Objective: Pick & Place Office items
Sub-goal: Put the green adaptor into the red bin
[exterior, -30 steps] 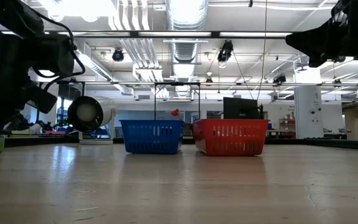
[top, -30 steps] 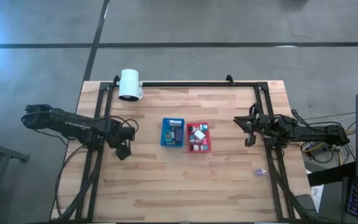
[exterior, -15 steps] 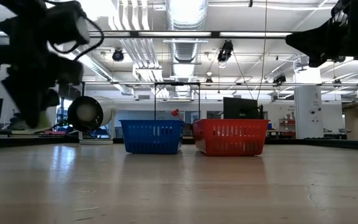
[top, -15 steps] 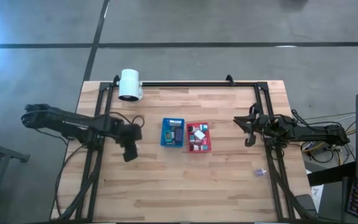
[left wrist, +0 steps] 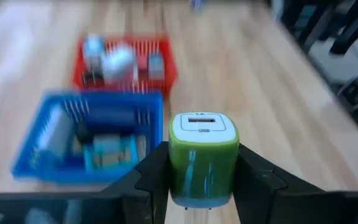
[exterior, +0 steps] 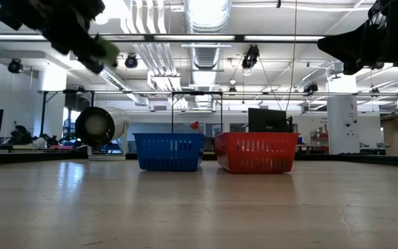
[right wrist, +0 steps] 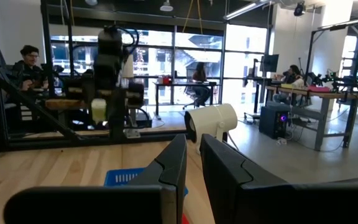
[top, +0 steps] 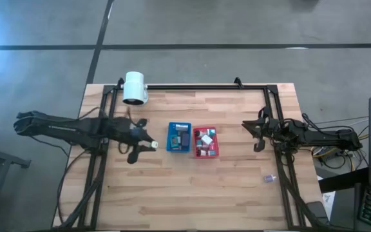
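You have two baskets side by side at the middle of the table (top: 192, 187): one blue basket (top: 179, 137) and one red basket (top: 205, 142), touching or nearly so. Take the blue basket as your landmark.

Your left gripper (left wrist: 202, 169) hangs in the air just to the left of the blue basket, and its two fingers (left wrist: 152, 171) pinch one small green block with a white top (left wrist: 202, 160), a plug-like charger with a slot in its white face. A short line of print sits under the slot, but it is too small to read. In the high view the block (top: 152, 145) shows pale at the gripper's tip, near the blue basket's left wall.

The blue basket holds a few items, a teal one among them; the red basket holds several white and grey ones. An exact count cannot be made.

One more small item (top: 268, 178) lies alone on the wood, well to the right of both baskets.

Your right gripper (right wrist: 192, 163) waits beyond the red basket, fingers pressed nearly together on nothing.

One white lamp head (top: 134, 87) stands behind the blue basket, to its left.
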